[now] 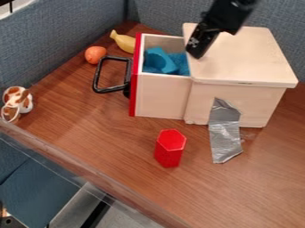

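Drawer (161,95) is pulled out at the left of the wooden box (253,53). Nearest, a red hexagonal block (170,149) stands upright; behind it, silver tape (225,133) is stuck on the box. A spotted toy (18,103) is at far left. Inside the drawer is a blue block (159,60). The gripper (195,50) blocks part of the lid's edge; if spread or pressed together, I cannot tell. Beyond the black handle (111,90) lie an orange (95,54) and a banana (124,42).
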{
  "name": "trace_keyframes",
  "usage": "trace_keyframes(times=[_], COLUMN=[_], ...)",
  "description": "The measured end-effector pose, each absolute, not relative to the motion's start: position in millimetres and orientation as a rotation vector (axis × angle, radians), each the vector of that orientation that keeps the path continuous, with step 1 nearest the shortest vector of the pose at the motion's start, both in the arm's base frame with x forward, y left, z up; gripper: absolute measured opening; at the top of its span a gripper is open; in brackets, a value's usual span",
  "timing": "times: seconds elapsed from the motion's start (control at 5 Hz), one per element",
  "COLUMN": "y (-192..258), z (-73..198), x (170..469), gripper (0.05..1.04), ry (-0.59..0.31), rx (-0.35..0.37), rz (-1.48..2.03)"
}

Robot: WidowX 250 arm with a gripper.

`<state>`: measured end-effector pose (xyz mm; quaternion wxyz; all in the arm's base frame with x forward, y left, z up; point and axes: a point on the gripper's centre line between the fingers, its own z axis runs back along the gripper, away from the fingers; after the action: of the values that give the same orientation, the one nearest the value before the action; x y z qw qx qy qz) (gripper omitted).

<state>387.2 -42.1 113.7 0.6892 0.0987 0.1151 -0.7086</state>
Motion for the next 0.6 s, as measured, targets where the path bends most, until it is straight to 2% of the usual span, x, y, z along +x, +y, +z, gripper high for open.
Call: trace_keyframes(times=[0.2, 0.4, 0.6], y=[-31, -26, -16], z=[111, 113, 115], x=[387, 386, 383], gripper=[0.05, 0.065, 0.201], ry=[0.437, 0.348, 0.233], rx=[0.391, 0.286, 0.25], rz=[-1.62, -1.614, -1.524])
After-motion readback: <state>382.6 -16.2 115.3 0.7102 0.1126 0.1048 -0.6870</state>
